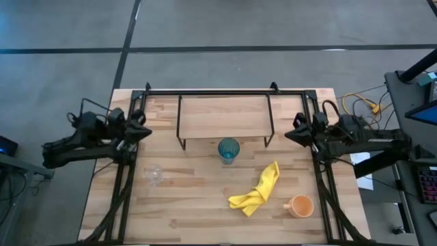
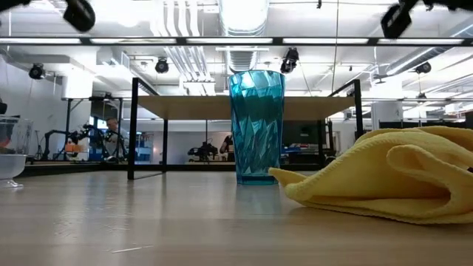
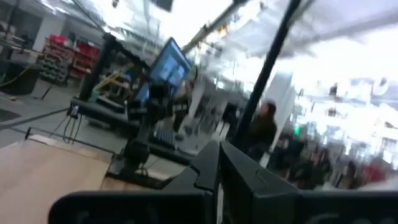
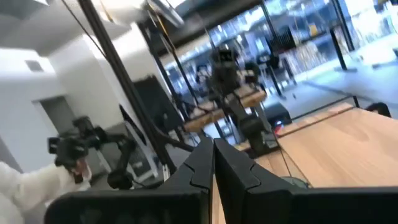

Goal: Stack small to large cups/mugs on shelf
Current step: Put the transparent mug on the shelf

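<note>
The teal tumbler (image 1: 229,149) stands upright on the table just in front of the shelf (image 1: 224,116); it also shows in the low view (image 2: 256,125). The small clear glass cup (image 1: 153,175) stands at the left, and shows in the low view (image 2: 10,151). The orange mug (image 1: 300,206) stands at the near right. My left gripper (image 1: 146,130) is shut and empty at the table's far left edge. My right gripper (image 1: 289,134) is shut and empty at the far right edge. Both are raised above the table.
A crumpled yellow cloth (image 1: 258,192) lies between the tumbler and the orange mug; it fills the right of the low view (image 2: 384,174). Black frame bars (image 1: 212,91) run along the table's far edge and down both sides.
</note>
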Controlling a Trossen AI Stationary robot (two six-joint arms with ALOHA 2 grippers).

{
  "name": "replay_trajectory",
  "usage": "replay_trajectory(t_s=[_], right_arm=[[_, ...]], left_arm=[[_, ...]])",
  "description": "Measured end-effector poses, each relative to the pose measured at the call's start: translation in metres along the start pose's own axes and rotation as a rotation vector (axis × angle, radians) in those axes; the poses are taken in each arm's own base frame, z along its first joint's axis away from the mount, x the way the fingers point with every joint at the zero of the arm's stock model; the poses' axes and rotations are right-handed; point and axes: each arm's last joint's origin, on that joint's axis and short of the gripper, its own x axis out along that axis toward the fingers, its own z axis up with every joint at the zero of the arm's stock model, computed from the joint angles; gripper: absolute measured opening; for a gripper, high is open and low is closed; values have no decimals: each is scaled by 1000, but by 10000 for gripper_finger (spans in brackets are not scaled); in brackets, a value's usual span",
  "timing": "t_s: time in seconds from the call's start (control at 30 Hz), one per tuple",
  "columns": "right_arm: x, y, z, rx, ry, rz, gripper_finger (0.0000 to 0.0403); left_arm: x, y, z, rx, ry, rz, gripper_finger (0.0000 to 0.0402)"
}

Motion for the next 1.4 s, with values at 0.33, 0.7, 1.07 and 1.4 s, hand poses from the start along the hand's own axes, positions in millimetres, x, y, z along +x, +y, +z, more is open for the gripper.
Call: replay_trajectory(t_s=[0.33,0.7,1.07,1.4], right_arm=[[44,37,85,0,3,-1,9],[76,60,137,-153,2,7,9],[107,37,95,-66,443,-165,9],[148,18,64,-15,576,-232,9]], left_arm=[[43,-19,65,189,336,108,0],[67,-13,77,106,472,276,0],[50,4,29,-384,953,610,0],[41,10,11,-370,1226,679,0]])
